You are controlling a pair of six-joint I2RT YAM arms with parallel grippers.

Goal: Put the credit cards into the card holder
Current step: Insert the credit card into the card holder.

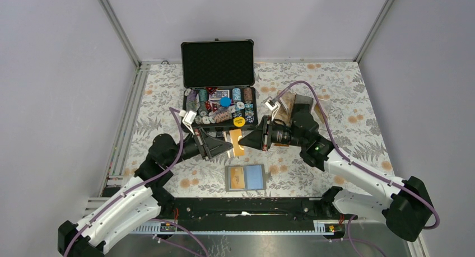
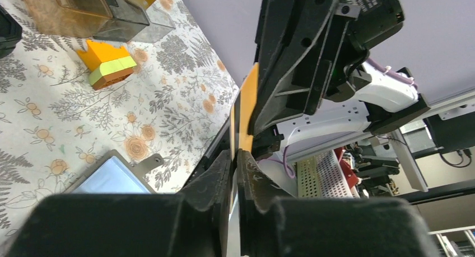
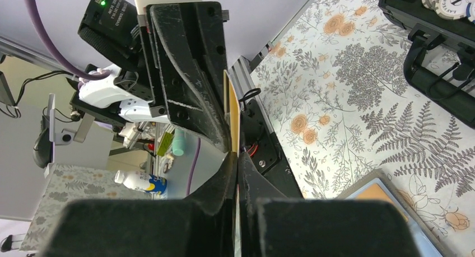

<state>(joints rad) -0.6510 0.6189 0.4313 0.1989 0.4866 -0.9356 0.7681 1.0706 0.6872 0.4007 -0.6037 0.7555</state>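
I count two claws, and both are closed on the same load. The left claw (image 2: 235,159) and the right claw (image 3: 236,156) meet tip to tip, each pinching the credit cards (image 2: 247,103) that lie roughly flat between them, above the table. From the left wrist I make out two cards in that pinch, an orange one and a yellower one against it. Whether each claw grips both I cannot tell.

There is one card holder (image 1: 255,177). It lies open and flat, below the meeting point of the claws on the side toward the arm bases, and neither claw touches it. One more orange card (image 1: 237,177) sits in its darker panel; the light blue panel is bare.

A small orange-and-green pile (image 2: 107,64) lies on the table beyond the right claw, near one clear brownish box (image 2: 95,10). I cannot count its layers. One black chip case (image 1: 219,83) stands open beyond both claws.
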